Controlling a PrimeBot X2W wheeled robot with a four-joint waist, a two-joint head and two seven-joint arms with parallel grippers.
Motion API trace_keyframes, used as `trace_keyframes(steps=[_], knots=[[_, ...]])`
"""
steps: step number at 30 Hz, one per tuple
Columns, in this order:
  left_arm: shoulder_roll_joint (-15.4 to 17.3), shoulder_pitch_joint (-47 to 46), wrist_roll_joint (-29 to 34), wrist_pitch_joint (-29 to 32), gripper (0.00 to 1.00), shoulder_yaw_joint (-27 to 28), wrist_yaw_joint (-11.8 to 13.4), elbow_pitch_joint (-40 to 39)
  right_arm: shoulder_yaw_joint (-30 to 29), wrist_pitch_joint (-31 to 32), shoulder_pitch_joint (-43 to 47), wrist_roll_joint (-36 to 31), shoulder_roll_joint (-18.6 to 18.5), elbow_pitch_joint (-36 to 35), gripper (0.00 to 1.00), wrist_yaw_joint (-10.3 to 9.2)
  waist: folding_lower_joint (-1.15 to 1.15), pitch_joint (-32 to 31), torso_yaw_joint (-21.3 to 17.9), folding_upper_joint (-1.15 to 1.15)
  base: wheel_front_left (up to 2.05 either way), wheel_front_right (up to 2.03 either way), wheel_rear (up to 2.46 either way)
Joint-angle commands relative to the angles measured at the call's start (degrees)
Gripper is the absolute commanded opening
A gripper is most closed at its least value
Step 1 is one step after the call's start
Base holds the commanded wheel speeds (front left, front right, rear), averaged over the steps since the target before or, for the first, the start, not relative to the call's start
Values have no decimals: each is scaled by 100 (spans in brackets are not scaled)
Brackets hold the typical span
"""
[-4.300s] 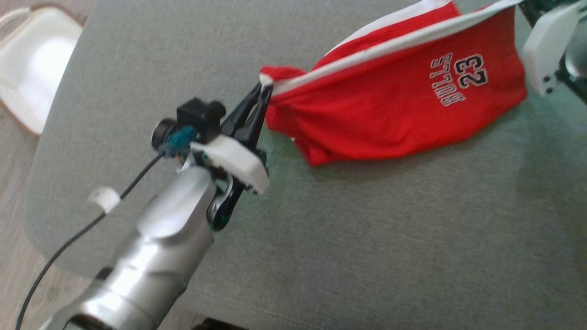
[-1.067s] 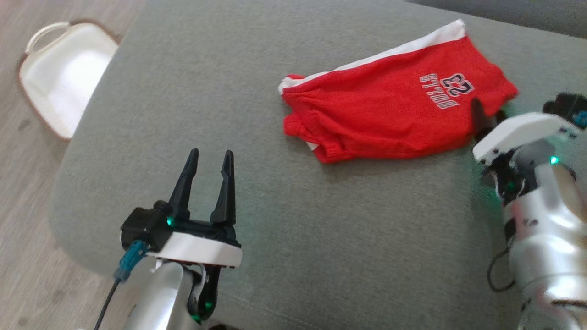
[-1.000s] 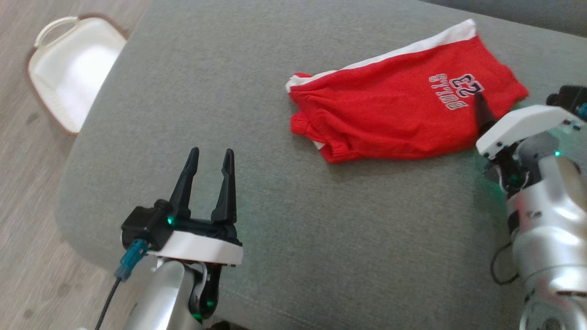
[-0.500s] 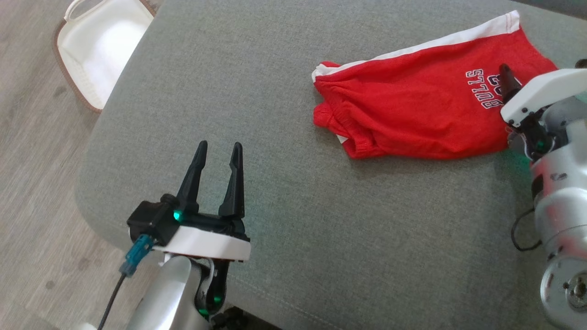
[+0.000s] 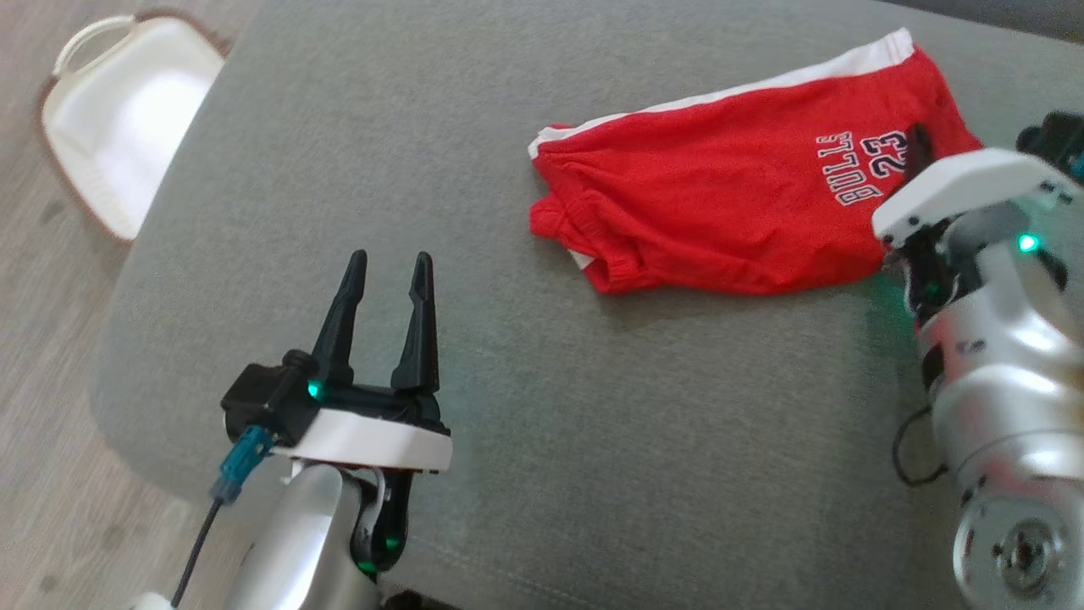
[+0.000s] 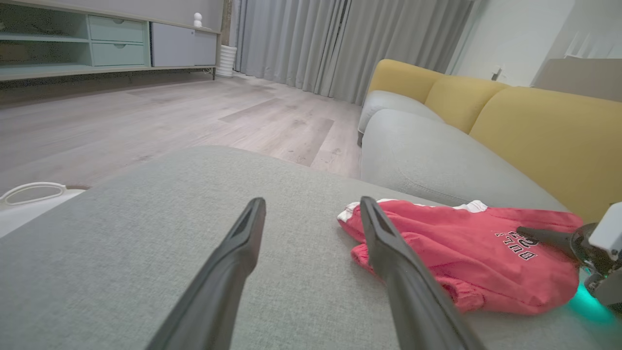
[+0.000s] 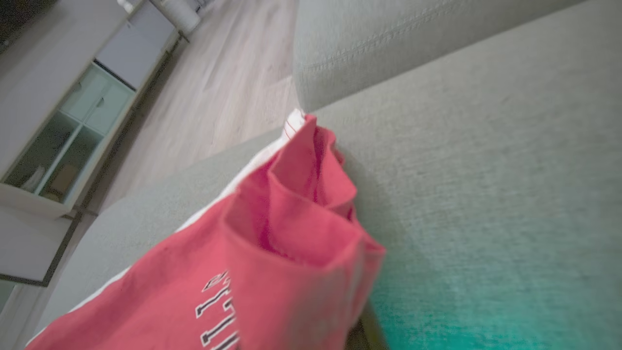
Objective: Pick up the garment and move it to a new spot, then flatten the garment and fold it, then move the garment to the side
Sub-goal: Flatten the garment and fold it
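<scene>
Well — right gripper (image 5: 916, 142) pinches the shorts (image 5: 728, 207); left gripper (image 5: 388, 264) hovers spread.

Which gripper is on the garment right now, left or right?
The right gripper, shut on the printed end of the red garment. The left gripper stands open over bare grey cushion, apart from it.

Ahead of the left claw (image 5: 389, 256) and on both its sides the grey cushion (image 5: 593, 440) lies bare, so passage there is free. Further ahead to its right the red garment (image 5: 720, 212) blocks the way (the right claw (image 5: 917, 144) pinches its far end). A white basket (image 5: 118, 144) stands on the floor, off to this claw's left.
</scene>
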Motion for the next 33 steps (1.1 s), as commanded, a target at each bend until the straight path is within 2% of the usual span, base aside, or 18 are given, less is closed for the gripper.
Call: trace_keyframes(steps=[1,5,15,20,24,33], knots=[[55,-106,79,-37,100,210,-34,-141,241,-289,145,211,167,-210,0,-5,-1,-201,-246,0,0,0,0],[55,-25,142,-37,100,262,-79,-147,416,-568,391,564,185,-353,0,-5,-1,-393,-490,0,0,0,0],[54,288,432,-37,100,403,-256,-126,1710,-1161,1687,2174,191,-1008,0,-5,-1,-989,-1332,0,0,0,0],[54,392,499,-37,100,395,-306,-145,2164,-1336,2231,3021,191,-1550,0,-5,-1,-1109,-1609,0,0,0,0],[54,459,555,-37,100,314,-339,-129,2487,-1432,2554,3258,191,-1705,0,-5,-1,-1118,-1754,0,0,0,0],[54,525,593,-37,100,229,-372,-70,2556,-1546,2454,3460,191,-1787,0,-5,-1,-1080,-1760,0,0,0,0]])
